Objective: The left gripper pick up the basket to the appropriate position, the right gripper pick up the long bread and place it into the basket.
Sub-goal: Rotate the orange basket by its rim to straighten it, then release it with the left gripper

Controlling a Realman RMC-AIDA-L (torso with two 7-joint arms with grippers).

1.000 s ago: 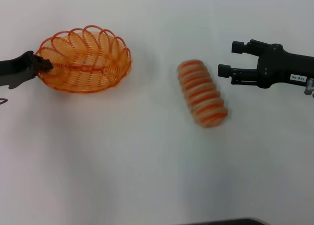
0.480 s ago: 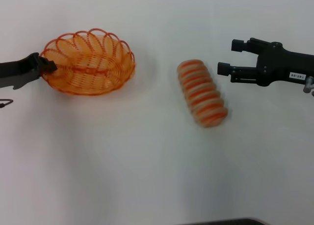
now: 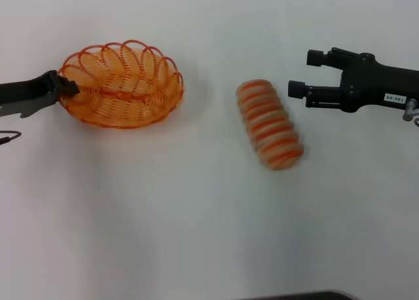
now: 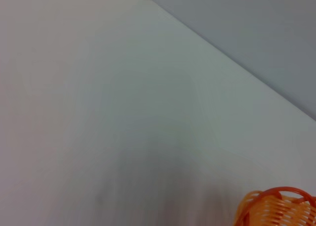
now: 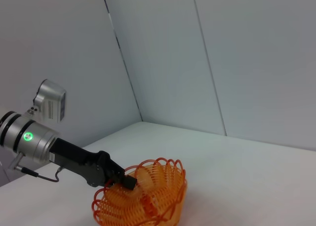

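The orange wire basket (image 3: 122,84) sits at the table's left, tilted a little. My left gripper (image 3: 65,88) is shut on the basket's left rim. The right wrist view shows the left gripper (image 5: 126,180) gripping the basket (image 5: 148,199) by its rim. A bit of the basket shows in the left wrist view (image 4: 276,208). The striped long bread (image 3: 269,124) lies on the table right of centre. My right gripper (image 3: 304,74) is open, to the right of the bread's far end and apart from it.
The white table (image 3: 196,215) spreads around both objects. A dark edge (image 3: 301,295) shows at the near side. A grey wall (image 5: 222,63) stands behind the table.
The left gripper has moved the basket a little to the right. The right gripper has shifted slightly. The bread has not moved.
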